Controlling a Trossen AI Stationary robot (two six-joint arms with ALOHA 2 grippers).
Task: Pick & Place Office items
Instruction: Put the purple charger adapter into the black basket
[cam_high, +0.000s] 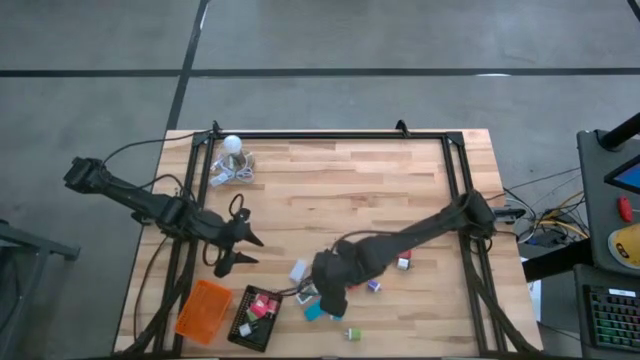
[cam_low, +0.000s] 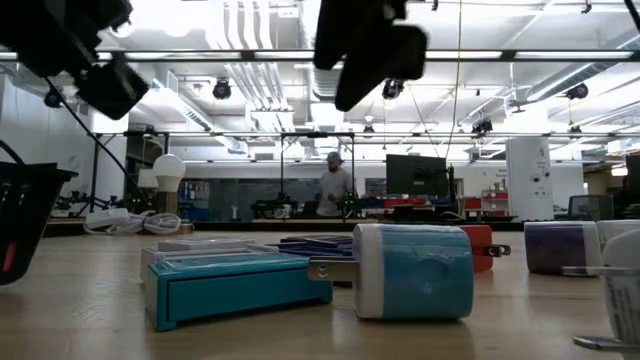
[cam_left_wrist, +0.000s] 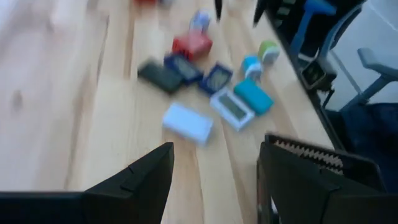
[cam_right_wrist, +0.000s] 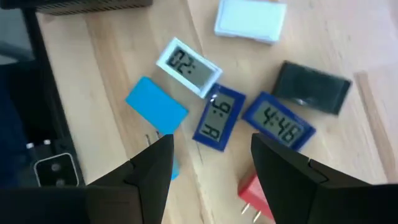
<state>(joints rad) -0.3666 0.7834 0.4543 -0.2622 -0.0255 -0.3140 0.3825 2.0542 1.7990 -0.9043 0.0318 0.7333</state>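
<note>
Wooden counter (cam_high: 350, 190) carries scattered office items (cam_right_wrist: 221, 118); right gripper (cam_right_wrist: 211, 158) hovers above them, jaws apart, empty. Left gripper (cam_high: 240, 248) moves, jaws wide.

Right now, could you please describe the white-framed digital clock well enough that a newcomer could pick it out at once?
Start at the black tray near the table's front edge and look to the cluster of small items just beside it, under the right claw. Among them lie three little digital clocks, close together. Two have blue frames; the white-framed clock is the only one with a white frame.
</note>
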